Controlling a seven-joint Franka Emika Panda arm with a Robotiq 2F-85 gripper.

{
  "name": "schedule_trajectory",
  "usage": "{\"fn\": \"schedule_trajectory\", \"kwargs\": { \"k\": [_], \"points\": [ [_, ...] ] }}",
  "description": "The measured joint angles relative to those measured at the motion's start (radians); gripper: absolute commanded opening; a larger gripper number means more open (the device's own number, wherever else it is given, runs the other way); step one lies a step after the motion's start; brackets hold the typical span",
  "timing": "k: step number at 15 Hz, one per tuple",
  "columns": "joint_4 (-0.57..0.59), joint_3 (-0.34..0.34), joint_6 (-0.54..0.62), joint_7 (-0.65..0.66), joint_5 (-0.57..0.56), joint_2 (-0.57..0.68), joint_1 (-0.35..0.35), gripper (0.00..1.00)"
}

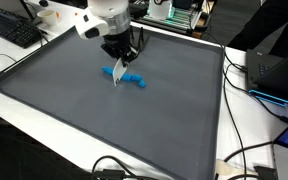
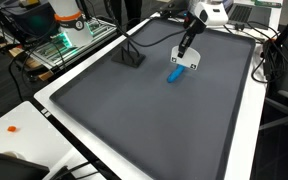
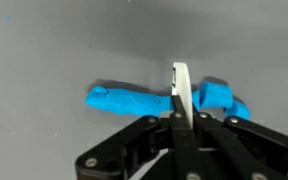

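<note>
A lumpy blue strip of soft dough (image 3: 124,100) lies on the grey mat (image 1: 84,110), seen in both exterior views (image 1: 132,79) (image 2: 176,73). My gripper (image 3: 181,120) hangs just above it, shut on a thin white blade (image 3: 181,85) that points down across the strip's right part. In the wrist view the blade's edge stands over the dough, between a long left piece and a shorter right lump (image 3: 222,95). Whether the blade touches the dough is not clear. In an exterior view the gripper (image 1: 121,55) holds the white blade (image 1: 118,73) over the strip's right part.
The mat has a raised black rim (image 1: 222,110) on a white table. A flat black base with upright prongs stands on the mat's far side. A keyboard (image 1: 14,30), cables (image 1: 249,150) and a laptop (image 1: 274,75) lie around the mat. A small orange thing (image 2: 12,128) sits off the mat.
</note>
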Motion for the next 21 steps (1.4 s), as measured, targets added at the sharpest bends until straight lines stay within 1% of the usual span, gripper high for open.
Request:
{"fn": "schedule_trajectory", "kwargs": {
  "k": [21],
  "points": [
    [-0.002, -0.004, 0.038, 0.009, -0.004, 0.035, -0.002, 0.01]
  ]
}}
